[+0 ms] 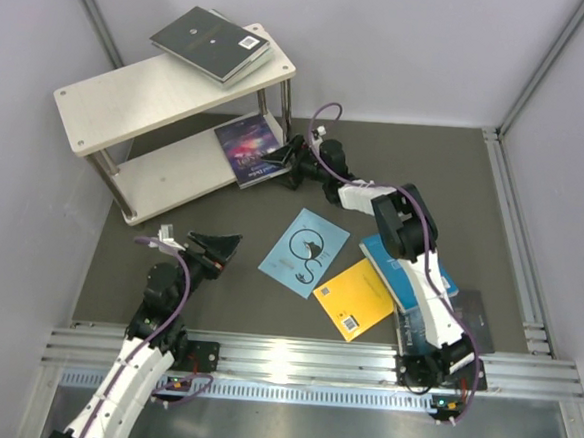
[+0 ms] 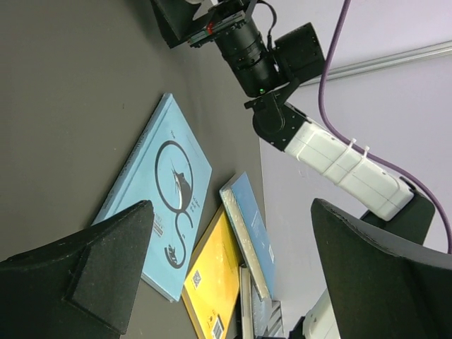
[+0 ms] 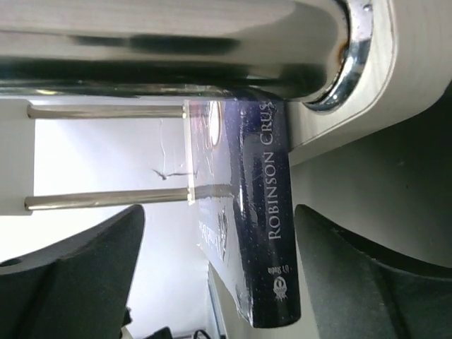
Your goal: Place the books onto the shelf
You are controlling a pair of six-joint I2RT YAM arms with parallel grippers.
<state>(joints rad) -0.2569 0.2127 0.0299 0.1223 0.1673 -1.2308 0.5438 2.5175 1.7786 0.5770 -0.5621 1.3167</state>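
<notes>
Now we see the right arm reaching far across the tabletop (image 1: 168,271), the right gripper (image 3: 219,275) spread open either side of the purple book (image 3: 265,212) on the shelf's (image 1: 130,92) lower board. The left arm crouches near the front edge, the left gripper (image 2: 229,233) agape.

shelf (image 1: 120,97): dark books (image 1: 209,43) stacked on top | purple book (image 1: 247,148) on lower tier | light-blue book (image 1: 304,251), yellow book (image 1: 357,299) off-shelf
</notes>
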